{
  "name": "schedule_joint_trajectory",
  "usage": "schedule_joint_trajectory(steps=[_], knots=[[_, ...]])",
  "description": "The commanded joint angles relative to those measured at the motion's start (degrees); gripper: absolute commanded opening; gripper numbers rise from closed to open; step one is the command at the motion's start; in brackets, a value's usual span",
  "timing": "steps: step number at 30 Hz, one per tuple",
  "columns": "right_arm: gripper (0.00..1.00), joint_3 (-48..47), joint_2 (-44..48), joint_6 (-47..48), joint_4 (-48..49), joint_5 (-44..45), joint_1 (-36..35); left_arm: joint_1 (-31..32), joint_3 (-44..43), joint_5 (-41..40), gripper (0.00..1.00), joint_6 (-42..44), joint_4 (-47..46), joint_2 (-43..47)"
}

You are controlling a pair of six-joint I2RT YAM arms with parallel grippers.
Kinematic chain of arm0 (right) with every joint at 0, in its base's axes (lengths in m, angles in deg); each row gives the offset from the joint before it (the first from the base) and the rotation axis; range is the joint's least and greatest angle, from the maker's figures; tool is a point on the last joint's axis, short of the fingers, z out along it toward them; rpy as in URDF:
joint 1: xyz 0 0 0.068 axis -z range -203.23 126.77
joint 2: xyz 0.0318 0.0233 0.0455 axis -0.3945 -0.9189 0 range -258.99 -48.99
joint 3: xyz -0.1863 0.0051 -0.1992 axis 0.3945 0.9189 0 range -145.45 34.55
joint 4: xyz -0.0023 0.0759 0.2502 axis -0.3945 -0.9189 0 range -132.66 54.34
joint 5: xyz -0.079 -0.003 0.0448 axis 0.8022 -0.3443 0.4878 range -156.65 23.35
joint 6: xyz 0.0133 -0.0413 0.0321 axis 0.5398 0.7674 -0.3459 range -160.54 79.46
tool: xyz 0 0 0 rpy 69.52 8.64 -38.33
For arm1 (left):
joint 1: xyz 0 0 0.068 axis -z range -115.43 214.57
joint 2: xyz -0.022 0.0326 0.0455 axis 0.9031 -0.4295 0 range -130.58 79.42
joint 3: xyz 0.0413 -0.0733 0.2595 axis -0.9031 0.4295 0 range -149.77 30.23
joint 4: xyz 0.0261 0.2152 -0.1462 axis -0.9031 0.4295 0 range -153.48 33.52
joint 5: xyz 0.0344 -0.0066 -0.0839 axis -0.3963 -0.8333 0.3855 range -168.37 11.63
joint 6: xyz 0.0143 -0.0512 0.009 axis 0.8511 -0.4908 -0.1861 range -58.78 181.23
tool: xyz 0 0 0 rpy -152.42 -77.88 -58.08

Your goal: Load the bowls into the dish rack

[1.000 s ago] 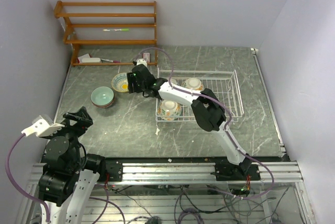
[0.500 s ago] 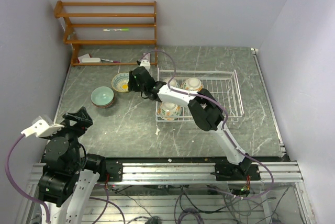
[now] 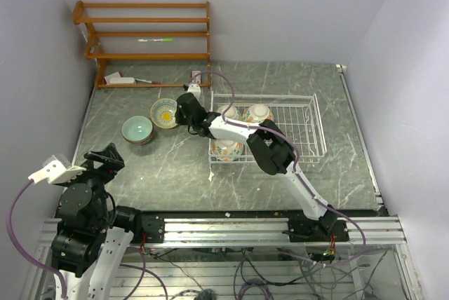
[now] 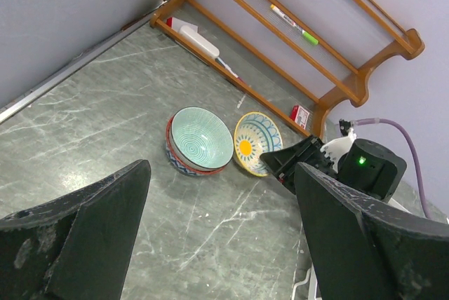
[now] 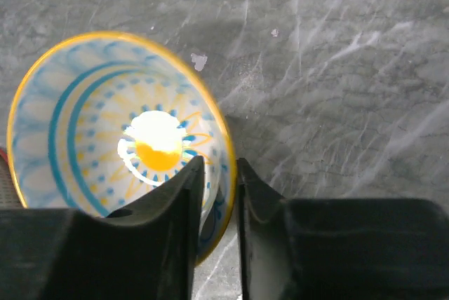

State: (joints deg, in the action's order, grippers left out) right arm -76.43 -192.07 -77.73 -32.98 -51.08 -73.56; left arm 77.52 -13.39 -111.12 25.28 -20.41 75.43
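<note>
— Once clamped across the rim of the floral bowl (image 5: 105, 139), one finger inside and one outside, lift straight and slowly. Thin hold, easily twisted.
— Which arm? And where?
— Right gripper (image 5: 217, 167), still closing on that rim. On or just above the table (image 3: 175, 167), left of the dish rack (image 3: 316, 121), beside the teal bowl (image 3: 137, 130). Left gripper (image 4: 221, 195) spread wide, holding nothing.
— Facing?
— Mouth upward, perhaps tipped slightly. Round, so no long axis. Keep level; lower into a free spot.
</note>
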Motion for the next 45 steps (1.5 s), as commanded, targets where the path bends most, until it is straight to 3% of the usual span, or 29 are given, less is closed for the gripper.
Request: schedule_joint_trajectory(steps=[1, 9, 19, 25, 27, 30, 36, 45], knots=[[0.18, 1.5, 0.7, 0.7, 2.6, 1.7, 0.1, 0.3, -0.8, 0.2, 0.95, 0.5, -1.6, 0.8], [0.0, 7.8, 8.5, 5.5, 6.9, 3.7, 0.0, 0.3, -0.8, 0.1, 0.95, 0.4, -1.5, 0.7], [0.0, 21.1, 25.4, 15.0, 19.3, -9.3, -1.1, 0.3, -0.9, 0.1, 0.95, 0.4, -1.6, 0.3], [0.0, 22.2, 30.5, 17.8, 19.6, -20.3, -1.3, 0.3, -0.9, -0.1, 0.95, 0.4, -1.4, 0.3], [0.0, 25.8, 33.5, 17.1, 21.5, -19.8, -1.4, 0.3, -0.9, -0.2, 0.95, 0.3, -1.3, 0.3], [0.0, 31.4, 39.8, 17.1, 22.3, -15.2, -1.3, 0.4, -0.9, -0.2, 0.95, 0.3, -1.4, 0.4], [0.0, 40.0, 55.1, 18.5, 14.0, -3.9, -1.4, 0.4, -0.8, 0.3, 0.95, 0.6, -1.7, 0.1], [0.0, 45.5, 69.4, 13.6, -13.8, 33.8, -0.3, 0.8, -0.7, 0.6, 0.95, 0.6, -1.8, 0.5]])
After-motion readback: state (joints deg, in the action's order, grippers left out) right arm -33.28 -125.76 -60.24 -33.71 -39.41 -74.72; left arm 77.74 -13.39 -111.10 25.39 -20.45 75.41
